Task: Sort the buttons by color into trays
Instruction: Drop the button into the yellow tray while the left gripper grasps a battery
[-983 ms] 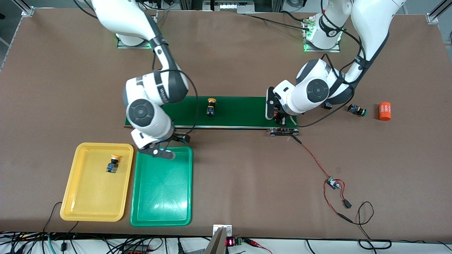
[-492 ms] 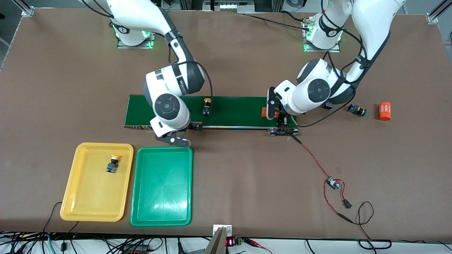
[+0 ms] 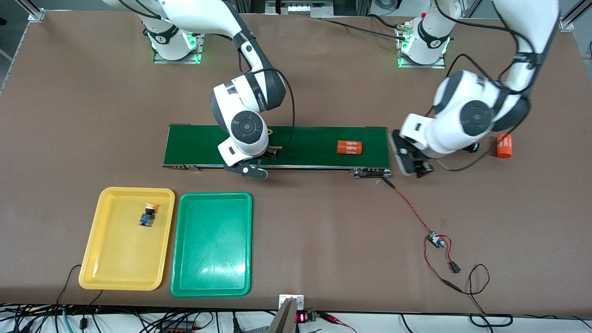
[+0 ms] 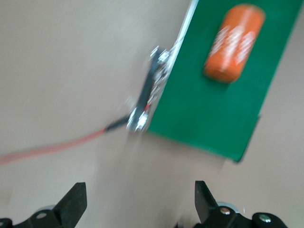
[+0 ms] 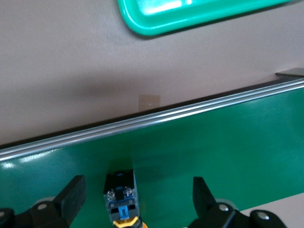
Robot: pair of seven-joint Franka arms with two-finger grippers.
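A yellow-capped button lies on the green belt, between the spread fingers of my open right gripper; nothing touches it. From the front, that gripper hangs over the belt's near edge and the arm's hand hides this button. Another yellow-capped button lies in the yellow tray. The green tray holds nothing. My left gripper is open and empty over bare table just off the belt's end. Only a sliver of a green-capped button shows beside the left arm.
An orange cylinder with white print lies on the conveyor belt near the left arm's end. A second orange cylinder rests on the table past the left arm. A red wire runs from the belt's motor to a small board.
The right arm swung from over the green tray to over the belt's yellow-capped button. The left gripper opened, left the orange cylinder on the belt and moved off the belt's end.
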